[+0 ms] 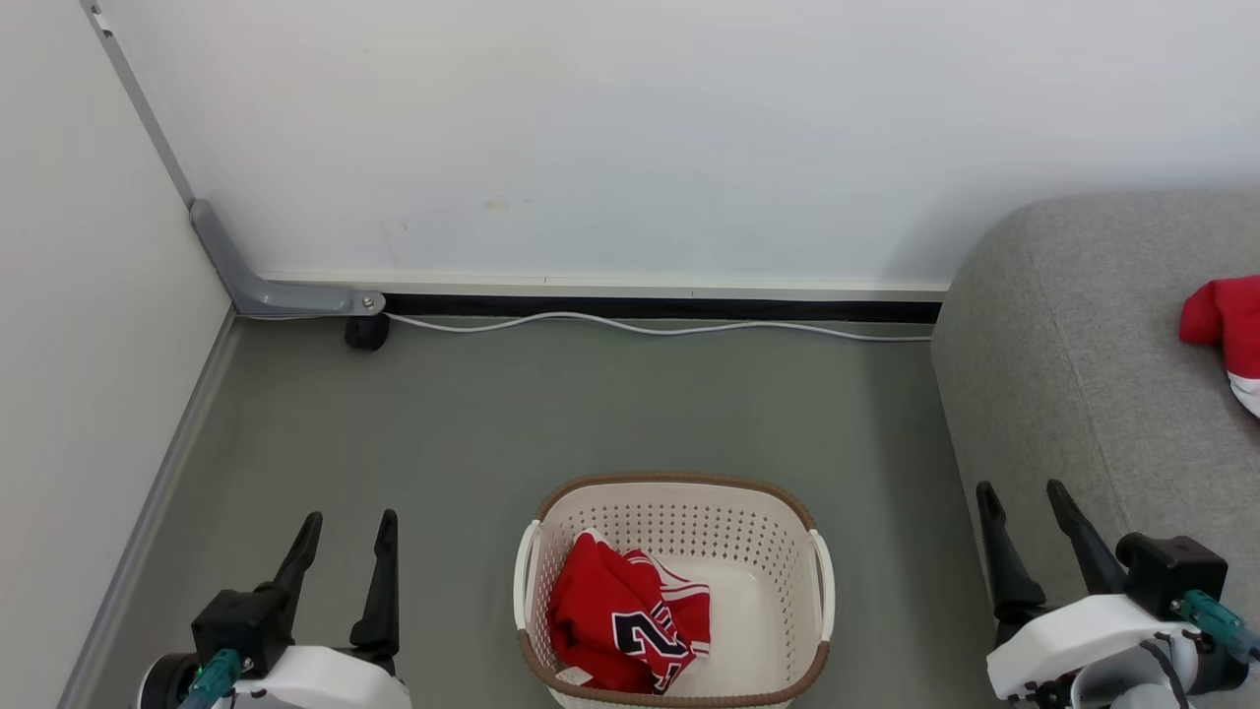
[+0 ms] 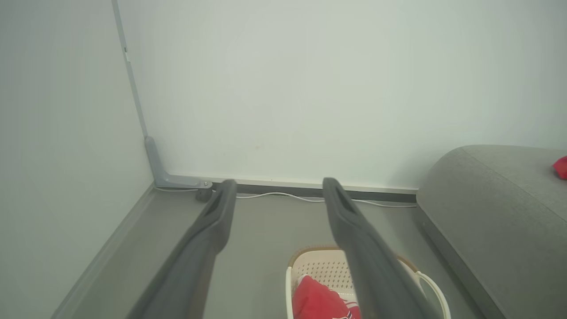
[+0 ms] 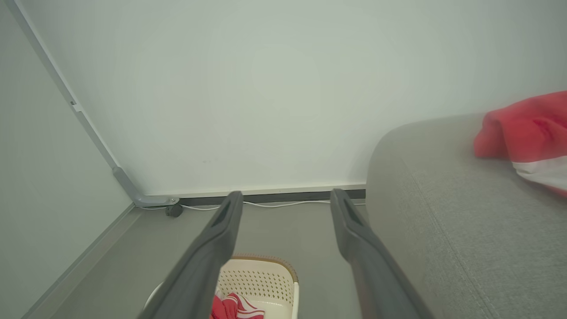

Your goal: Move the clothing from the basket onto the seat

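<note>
jersey (image 1: 615, 615) in basket (image 1: 679, 480) between left pincer (image 1: 351, 516) and right pincer (image 1: 1020, 486) — both agape, empty.

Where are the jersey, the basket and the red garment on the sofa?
jersey (image 1: 645, 635), head view, on its navy number
basket (image 1: 679, 480), head view, far brown rim
red garment (image 3: 522, 128), right wrist view, red folds

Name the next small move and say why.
Probably bring the right gripper left and down toward the red jersey in the laundry basket. It and the left gripper stand open and empty, the jersey lies in the basket, a red garment with white hem already lies on the grey sofa, and that sofa is on the right.
</note>
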Robot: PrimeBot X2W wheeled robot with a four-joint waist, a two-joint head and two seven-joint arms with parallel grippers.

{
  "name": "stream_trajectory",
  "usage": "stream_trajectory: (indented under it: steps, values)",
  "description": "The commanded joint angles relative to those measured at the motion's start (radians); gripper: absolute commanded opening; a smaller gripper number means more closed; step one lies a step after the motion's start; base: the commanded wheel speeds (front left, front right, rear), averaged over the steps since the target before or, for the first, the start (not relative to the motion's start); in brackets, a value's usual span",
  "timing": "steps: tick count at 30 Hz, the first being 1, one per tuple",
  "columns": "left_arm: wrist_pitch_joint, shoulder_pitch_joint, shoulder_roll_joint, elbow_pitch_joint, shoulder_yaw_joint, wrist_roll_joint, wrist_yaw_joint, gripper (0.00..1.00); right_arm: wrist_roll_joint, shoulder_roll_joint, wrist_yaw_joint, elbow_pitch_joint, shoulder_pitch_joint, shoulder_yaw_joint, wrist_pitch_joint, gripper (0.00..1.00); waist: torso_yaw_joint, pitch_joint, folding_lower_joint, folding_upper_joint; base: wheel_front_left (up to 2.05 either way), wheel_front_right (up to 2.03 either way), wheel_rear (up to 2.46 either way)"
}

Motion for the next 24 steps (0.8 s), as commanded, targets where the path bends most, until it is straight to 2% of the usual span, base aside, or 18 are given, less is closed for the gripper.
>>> stream_trajectory:
  steps: [1, 24]
  values:
    - [-0.006, -0.010, 0.008, -0.033, 0.035, 0.009, 0.007, 1.00, -0.011, -0.003, 0.003, -0.030, -0.006, 0.020, -0.006, 1.00, 0.001, 0.000, 0.0000, 0.0000, 0.00, 0.00, 0.00]
    - [-0.006, 0.036, 0.006, -0.091, 0.003, 0.002, 0.033, 1.00, -0.042, 0.040, 0.003, -0.036, -0.011, 0.008, -0.006, 1.00, -0.029, 0.006, 0.0000, 0.0000, 0.00, 0.00, 0.00]
